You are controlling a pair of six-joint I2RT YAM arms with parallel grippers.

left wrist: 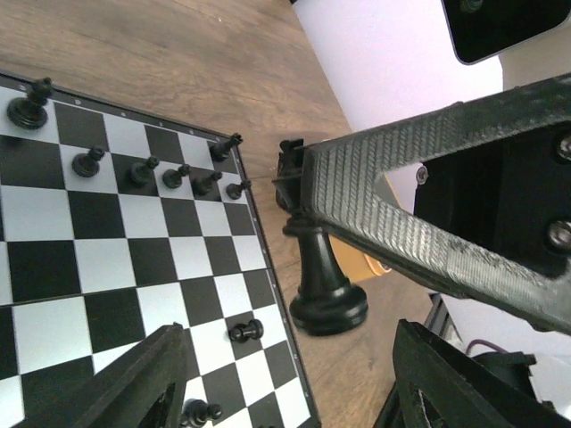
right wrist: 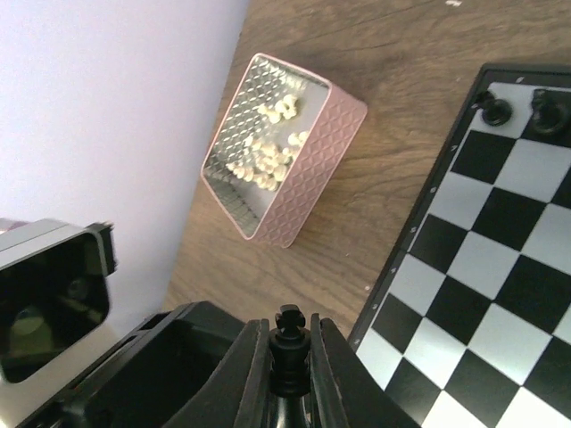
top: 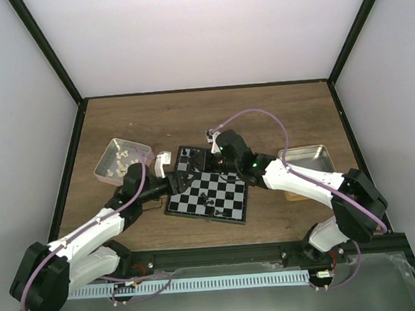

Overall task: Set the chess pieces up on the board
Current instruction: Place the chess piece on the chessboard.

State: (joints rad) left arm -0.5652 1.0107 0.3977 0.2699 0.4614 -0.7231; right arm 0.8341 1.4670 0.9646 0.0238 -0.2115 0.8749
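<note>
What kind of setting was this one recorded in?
Probably a lab robot test cell, not a home: a wooden tabletop boxed in by plain white panels on black frame posts, with a left arm and right arm mounted at its near edge, over a small chessboard.

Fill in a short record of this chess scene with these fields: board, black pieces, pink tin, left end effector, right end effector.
board: black and silvery squares, lying flat on the wooden table
black pieces: several stand on the board, most in a row near one edge
pink tin: open, on the table beside the board, cream pieces inside
left end effector: open, holding nothing
right end effector: shut on a tall black piece, just off the board's rim
</note>
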